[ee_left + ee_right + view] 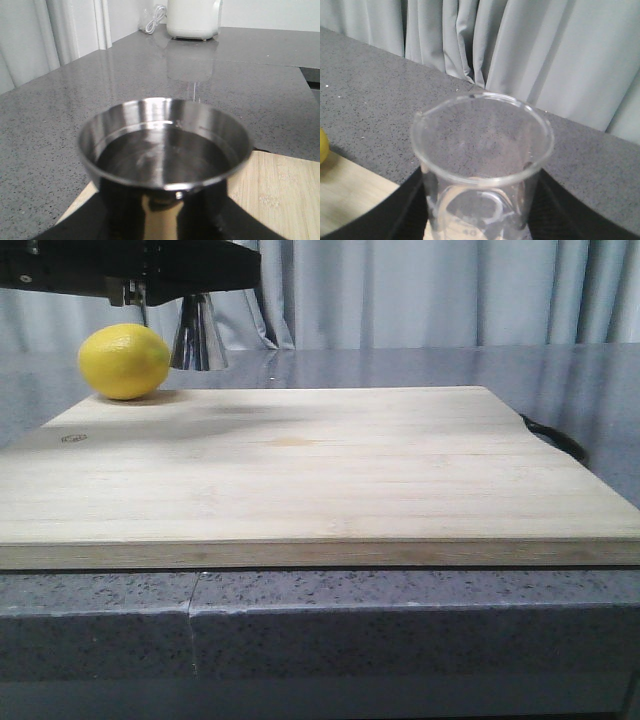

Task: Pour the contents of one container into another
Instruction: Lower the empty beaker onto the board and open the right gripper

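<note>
In the front view a wooden cutting board (310, 475) covers most of the grey speckled countertop (400, 635); a yellow lemon (124, 361) sits on the board at about ten o'clock, and just right of it, toward eleven o'clock, the steel jigger (199, 332) hangs in the air, held by a dark arm (130, 268) reaching in from the top left corner.

The left wrist view looks down into the jigger's (165, 145) round steel cup, close in front of the left gripper (162, 220); dark finger parts flank its base and clamp it.

The right wrist view shows the clear glass beaker (481, 165), upright, with faint white marks near its base, sitting between the black fingers (405, 210) of the right gripper (480, 225), which appear clamped against its sides; a sliver of lemon (323, 146) shows at nine o'clock; grey curtains (530, 55) hang behind.
</note>
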### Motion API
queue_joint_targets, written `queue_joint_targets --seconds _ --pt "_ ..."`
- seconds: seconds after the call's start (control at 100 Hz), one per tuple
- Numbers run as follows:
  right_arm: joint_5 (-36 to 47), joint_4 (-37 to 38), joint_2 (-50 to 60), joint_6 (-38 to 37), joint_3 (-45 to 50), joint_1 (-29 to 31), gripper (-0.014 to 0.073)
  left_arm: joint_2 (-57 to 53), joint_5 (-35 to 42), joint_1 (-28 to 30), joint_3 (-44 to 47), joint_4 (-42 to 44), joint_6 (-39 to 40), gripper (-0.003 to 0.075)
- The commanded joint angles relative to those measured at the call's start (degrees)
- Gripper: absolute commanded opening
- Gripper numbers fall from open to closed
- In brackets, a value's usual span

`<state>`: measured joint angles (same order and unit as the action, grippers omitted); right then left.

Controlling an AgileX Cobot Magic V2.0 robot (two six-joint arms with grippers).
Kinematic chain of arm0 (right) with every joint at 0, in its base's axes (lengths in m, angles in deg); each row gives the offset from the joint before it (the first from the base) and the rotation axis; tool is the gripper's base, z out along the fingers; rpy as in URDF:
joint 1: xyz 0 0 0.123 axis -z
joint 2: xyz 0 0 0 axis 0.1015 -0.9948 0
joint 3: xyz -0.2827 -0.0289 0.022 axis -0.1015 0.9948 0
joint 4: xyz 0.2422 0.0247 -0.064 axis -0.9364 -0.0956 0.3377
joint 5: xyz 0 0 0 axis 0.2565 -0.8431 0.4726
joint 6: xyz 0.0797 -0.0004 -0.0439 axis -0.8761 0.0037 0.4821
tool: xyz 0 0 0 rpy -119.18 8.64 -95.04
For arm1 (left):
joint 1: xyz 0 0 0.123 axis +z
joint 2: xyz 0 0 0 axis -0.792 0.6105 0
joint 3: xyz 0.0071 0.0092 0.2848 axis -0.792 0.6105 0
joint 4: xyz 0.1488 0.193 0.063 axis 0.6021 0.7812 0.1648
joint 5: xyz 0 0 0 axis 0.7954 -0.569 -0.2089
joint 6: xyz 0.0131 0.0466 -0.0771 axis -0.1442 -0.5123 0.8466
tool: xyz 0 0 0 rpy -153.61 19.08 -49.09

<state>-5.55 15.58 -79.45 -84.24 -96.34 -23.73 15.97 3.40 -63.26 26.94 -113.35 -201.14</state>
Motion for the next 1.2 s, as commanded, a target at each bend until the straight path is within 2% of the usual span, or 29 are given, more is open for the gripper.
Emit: queue_joint_targets --seconds 0.0,0.21,0.39,0.55,0.76,1.19 --pt "10.2 1.2 5.1 -3.0 4.8 3.4 0.0323 -2.9 -5.1 -0.6 -1.8 -5.7 0.5 0.0206" --pt "27.1 1.1 7.4 -5.9 18.4 12.1 0.0323 -2.9 -5.1 -0.6 -1.8 -5.7 0.5 0.0206" --pt "40.7 1.0 6.5 -5.9 25.2 18.0 0.0323 -2.9 -5.1 -0.6 -1.8 -5.7 0.5 0.0206" --pt "44.5 3.8 1.6 -4.6 25.8 20.2 0.0323 -2.9 -5.1 -0.6 -1.8 -5.7 0.5 0.0206" --pt "51.4 3.8 -5.3 -1.1 25.3 20.2 0.0323 -2.9 -5.1 -0.6 -1.8 -5.7 0.5 0.0206" --pt "52.8 3.8 -15.2 3.2 19.8 20.2 0.0323 -2.9 -5.1 -0.6 -1.8 -5.7 0.5 0.0206"
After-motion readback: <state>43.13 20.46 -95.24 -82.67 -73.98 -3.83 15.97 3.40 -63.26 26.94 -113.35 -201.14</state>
